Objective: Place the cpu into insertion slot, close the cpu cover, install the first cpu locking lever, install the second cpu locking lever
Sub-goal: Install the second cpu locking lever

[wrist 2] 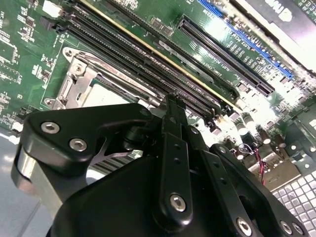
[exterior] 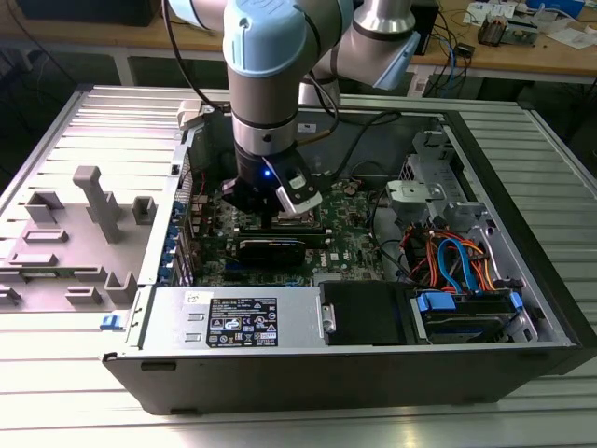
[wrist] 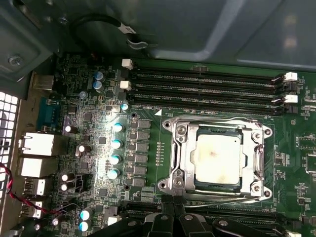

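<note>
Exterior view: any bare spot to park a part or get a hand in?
Free: the ribbed table in front of the case, and its far-left strip beside the grey fixture blocks. Crowded: inside the case, where the arm hangs over the motherboard, cables beside.

You see a pale silvery-grey cpu (wrist: 217, 155) inside the shiny silver cpu cover (wrist: 183, 157), on a green circuit board (wrist: 148, 103). The memory slots (wrist: 207, 86) are black with white clips, and the gripper (wrist 2: 170, 116) is matt black.
</note>
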Tool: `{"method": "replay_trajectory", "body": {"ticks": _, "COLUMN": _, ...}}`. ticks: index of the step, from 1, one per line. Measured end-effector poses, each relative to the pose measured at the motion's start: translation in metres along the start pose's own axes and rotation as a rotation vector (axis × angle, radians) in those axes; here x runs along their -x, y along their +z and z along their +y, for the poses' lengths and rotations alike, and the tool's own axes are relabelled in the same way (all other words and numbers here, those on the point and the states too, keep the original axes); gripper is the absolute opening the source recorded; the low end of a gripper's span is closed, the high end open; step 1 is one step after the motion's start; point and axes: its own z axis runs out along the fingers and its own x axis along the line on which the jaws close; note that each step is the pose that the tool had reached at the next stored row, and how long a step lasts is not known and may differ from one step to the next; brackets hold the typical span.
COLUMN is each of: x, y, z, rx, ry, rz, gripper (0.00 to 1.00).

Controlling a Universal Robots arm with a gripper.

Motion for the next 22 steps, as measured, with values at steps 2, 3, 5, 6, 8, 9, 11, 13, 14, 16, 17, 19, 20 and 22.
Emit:
{"method": "replay_trajectory", "body": {"ticks": 2, "x": -0.0002, "y": 0.0018, "z": -0.0001, "rx": 0.0059, "ry": 0.000, "rz": -0.0006, "gripper": 0.11}}
{"method": "replay_trajectory", "body": {"ticks": 3, "x": -0.0004, "y": 0.0023, "z": -0.0001, "rx": 0.0081, "ry": 0.000, "rz": -0.0009, "gripper": 0.11}}
{"method": "replay_trajectory", "body": {"ticks": 5, "x": -0.0008, "y": 0.0032, "z": -0.0001, "rx": 0.0116, "ry": 0.000, "rz": -0.0012, "gripper": 0.11}}
{"method": "replay_trajectory", "body": {"ticks": 6, "x": -0.0013, "y": 0.0035, "z": -0.0001, "rx": 0.0123, "ry": 0.000, "rz": -0.0012, "gripper": 0.11}}
{"method": "replay_trajectory", "body": {"ticks": 8, "x": -0.0024, "y": 0.0041, "z": -0.0001, "rx": 0.0137, "ry": 0.000, "rz": -0.0012, "gripper": 0.11}}
{"method": "replay_trajectory", "body": {"ticks": 9, "x": -0.0031, "y": 0.0042, "z": -0.0001, "rx": 0.0143, "ry": 0.000, "rz": -0.0012, "gripper": 0.11}}
{"method": "replay_trajectory", "body": {"ticks": 11, "x": -0.0040, "y": 0.0047, "z": 0.0000, "rx": 0.0165, "ry": 0.000, "rz": -0.0014, "gripper": 0.11}}
{"method": "replay_trajectory", "body": {"ticks": 13, "x": -0.0041, "y": 0.0054, "z": -0.0001, "rx": 0.0216, "ry": 0.000, "rz": -0.0019, "gripper": 0.11}}
{"method": "replay_trajectory", "body": {"ticks": 14, "x": -0.0041, "y": 0.0056, "z": -0.0001, "rx": 0.0230, "ry": 0.000, "rz": -0.0019, "gripper": 0.11}}
{"method": "replay_trajectory", "body": {"ticks": 16, "x": -0.0042, "y": 0.0061, "z": -0.0002, "rx": 0.0264, "ry": 0.000, "rz": -0.0023, "gripper": 0.11}}
{"method": "replay_trajectory", "body": {"ticks": 17, "x": -0.0042, "y": 0.0064, "z": -0.0002, "rx": 0.0282, "ry": 0.000, "rz": -0.0025, "gripper": 0.11}}
{"method": "replay_trajectory", "body": {"ticks": 19, "x": -0.0044, "y": 0.0068, "z": -0.0002, "rx": 0.0321, "ry": 0.000, "rz": -0.0027, "gripper": 0.11}}
{"method": "replay_trajectory", "body": {"ticks": 20, "x": -0.0046, "y": 0.0069, "z": -0.0003, "rx": 0.0337, "ry": 0.000, "rz": -0.0028, "gripper": 0.11}}
{"method": "replay_trajectory", "body": {"ticks": 22, "x": -0.0054, "y": 0.0070, "z": -0.0001, "rx": 0.0349, "ry": 0.000, "rz": -0.0030, "gripper": 0.11}}
